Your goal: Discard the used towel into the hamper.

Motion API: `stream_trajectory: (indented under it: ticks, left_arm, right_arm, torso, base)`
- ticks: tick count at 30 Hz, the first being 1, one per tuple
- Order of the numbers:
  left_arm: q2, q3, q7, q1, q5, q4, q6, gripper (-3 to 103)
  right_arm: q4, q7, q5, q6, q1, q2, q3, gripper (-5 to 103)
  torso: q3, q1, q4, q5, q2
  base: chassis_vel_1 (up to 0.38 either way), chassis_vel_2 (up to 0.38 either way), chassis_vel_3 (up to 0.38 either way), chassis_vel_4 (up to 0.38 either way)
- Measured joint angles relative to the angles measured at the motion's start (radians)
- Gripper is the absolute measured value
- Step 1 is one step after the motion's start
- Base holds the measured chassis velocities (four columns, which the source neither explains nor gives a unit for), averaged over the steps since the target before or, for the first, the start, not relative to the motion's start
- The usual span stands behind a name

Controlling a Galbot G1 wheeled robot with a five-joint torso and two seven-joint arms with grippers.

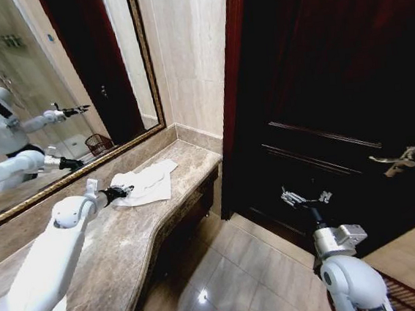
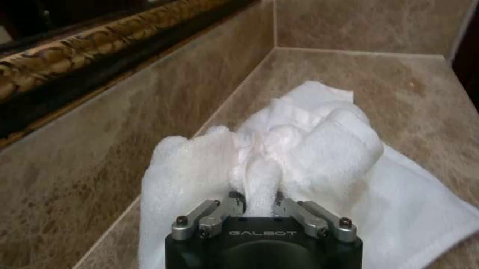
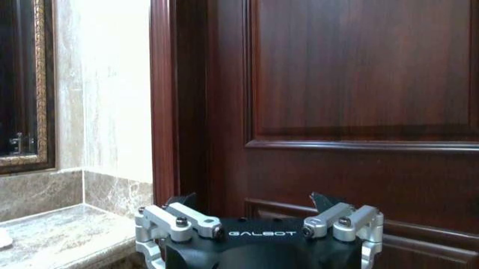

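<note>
The left arm stretches forward over the table (image 1: pixel 128 244), its left tool (image 2: pixel 258 208) pinching the white towel (image 2: pixel 322 151) at the table's twelve o'clock end. The right tool (image 3: pixel 258 204) hovers spread before the door (image 3: pixel 359 84).

text: "GALBOT" | on: black body of the left gripper (image 2: pixel 259 216), white letters, left wrist view | text: "GALBOT" | on: black body of the right gripper (image 3: pixel 258 216), white letters, right wrist view | other readable text: none
</note>
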Motion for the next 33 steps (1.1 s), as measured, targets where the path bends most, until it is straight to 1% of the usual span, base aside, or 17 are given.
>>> stream_trajectory:
  ticks: [1,2,3,4,5,6,7,8,11,12,16,18,20,22,24,28,33]
  left_arm:
    - [-0.005,-0.003,-0.039,0.005,-0.027,-0.009,-0.034,13]
    - [-0.016,-0.010,-0.137,0.018,-0.090,-0.033,-0.123,13]
    - [-0.026,-0.017,-0.201,0.029,-0.128,-0.059,-0.192,13]
    - [-0.026,-0.017,-0.201,0.029,-0.128,-0.059,-0.192,13]
    - [-0.038,-0.026,-0.255,0.045,-0.152,-0.094,-0.257,13]
    - [-0.045,-0.031,-0.278,0.055,-0.161,-0.116,-0.290,13]
    - [-0.057,-0.040,-0.317,0.073,-0.173,-0.159,-0.348,13]
    - [-0.057,-0.040,-0.317,0.073,-0.173,-0.159,-0.348,13]
    - [-0.106,-0.066,-0.423,0.147,-0.179,-0.297,-0.455,13]
    - [-0.106,-0.066,-0.423,0.147,-0.179,-0.297,-0.455,13]
    - [-0.206,-0.122,-0.504,0.260,-0.135,-0.475,-0.498,13]
    - [-0.231,-0.135,-0.517,0.283,-0.124,-0.523,-0.499,13]
    - [-0.283,-0.161,-0.546,0.342,-0.107,-0.634,-0.485,13]
    - [-0.295,-0.166,-0.549,0.357,-0.104,-0.662,-0.479,13]
    - [-0.333,-0.182,-0.551,0.416,-0.070,-0.748,-0.456,13]
    - [-0.362,-0.182,-0.553,0.469,-0.011,-0.781,-0.449,13]
    - [-0.389,-0.179,-0.522,0.532,0.035,-0.769,-0.485,13]
  right_arm:
    - [0.002,0.000,0.001,0.001,0.001,0.001,0.001,100]
    - [0.004,0.000,0.002,0.003,0.003,0.004,0.000,100]
    - [0.006,0.001,0.002,0.006,0.004,0.005,0.000,100]
    - [0.006,0.001,0.002,0.006,0.004,0.005,0.000,100]
    - [0.009,0.001,0.002,0.007,0.005,0.006,-0.002,100]
    - [0.012,0.001,0.002,0.007,0.005,0.006,-0.002,100]
    - [0.017,0.001,0.002,0.007,0.005,0.006,-0.004,100]
    - [0.017,0.001,0.002,0.007,0.005,0.006,-0.004,100]
    - [0.037,0.001,0.001,0.009,0.004,0.006,-0.005,100]
    - [0.037,0.001,0.001,0.009,0.004,0.006,-0.005,100]
    - [0.062,0.001,0.003,0.023,-0.015,0.006,0.004,100]
    - [0.067,0.001,0.004,0.028,-0.021,0.006,0.007,100]
    - [0.079,0.003,0.008,0.037,-0.036,0.009,0.014,100]
    - [0.082,0.003,0.010,0.038,-0.039,0.010,0.015,100]
    - [0.094,0.005,0.017,0.040,-0.047,0.014,0.020,100]
    - [0.105,0.007,0.020,0.040,-0.050,0.017,0.022,100]
    - [0.126,0.011,0.020,0.029,-0.049,0.017,0.022,100]
  torso:
    - [0.000,0.000,0.0002,-0.0003,0.000]
    - [0.000,0.000,0.0002,-0.0003,0.000]
    - [0.000,0.000,0.0002,0.0001,0.000]
    - [0.000,0.000,0.0002,0.0001,0.000]
    - [0.000,0.000,0.0000,0.0004,0.000]
    - [0.000,0.000,0.0000,0.0003,0.000]
    - [0.000,0.000,0.0001,0.0003,0.000]
    - [0.000,0.000,0.0001,0.0003,0.000]
    - [0.000,0.000,0.0001,0.0004,0.000]
    - [0.000,0.000,0.0001,0.0004,0.000]
    - [0.000,0.000,0.0003,0.0002,0.000]
    - [0.000,0.000,0.0003,0.0003,0.000]
    - [0.000,0.000,0.0001,0.0009,0.000]
    - [0.000,0.000,0.0002,0.0005,0.000]
    - [0.000,0.000,0.0002,0.0009,0.000]
    - [0.000,0.000,0.0003,0.0004,0.000]
    - [0.000,0.000,0.0002,0.0002,0.000]
  base:
    - [0.000,0.000,0.000,0.000]
    - [0.000,0.000,0.000,0.000]
    - [0.000,0.000,0.000,0.000]
    - [0.000,0.000,0.000,0.000]
    - [0.000,0.000,0.000,0.000]
    - [0.000,0.000,0.000,0.000]
    - [0.000,0.000,0.000,0.000]
    - [0.000,0.000,0.000,0.000]
    - [0.000,0.000,0.000,0.000]
    - [0.000,0.000,0.000,0.000]
    - [0.000,0.000,0.000,0.000]
    - [0.000,0.000,0.000,0.000]
    - [0.000,0.000,0.000,0.000]
    - [0.000,0.000,0.000,0.000]
    - [0.000,0.000,0.000,0.000]
    - [0.000,0.000,0.000,0.000]
    - [0.000,0.000,0.000,0.000]
